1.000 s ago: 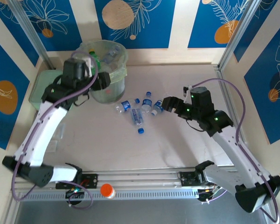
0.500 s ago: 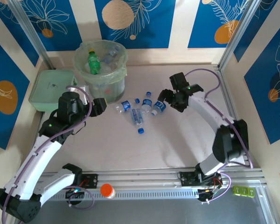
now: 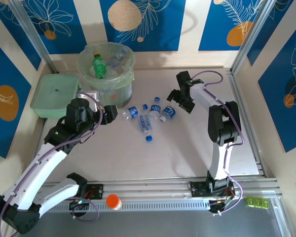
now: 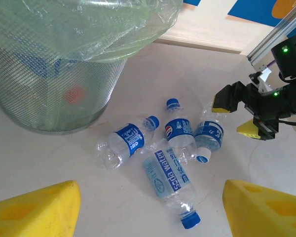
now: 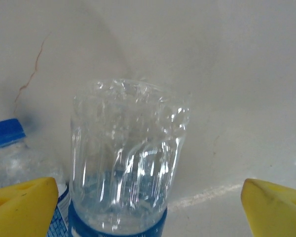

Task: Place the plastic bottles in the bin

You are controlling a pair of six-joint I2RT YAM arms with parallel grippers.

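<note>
Right end effector (image 3: pixel 178 101) spread wide, poised over one plastic bottle (image 5: pixel 126 158).
It lies on the surface (image 3: pixel 187 148), farthest of the cluster (image 3: pixel 144 122) from the bin (image 3: pixel 116 91), long axis running out between the fingers (image 5: pixel 19 205); left end effector (image 3: pixel 108 114), wide and empty, hangs beside the bin.

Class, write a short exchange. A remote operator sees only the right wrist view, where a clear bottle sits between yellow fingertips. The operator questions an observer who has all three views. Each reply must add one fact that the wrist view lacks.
Operator: I can make out one clear bottle. How many are lying out there?
Observer: Four bottles lie in one cluster on the table.
Operator: Where does the bin stand from that cluster?
Observer: The bin stands left of the cluster, toward the far wall, with a green bottle in it.
</note>
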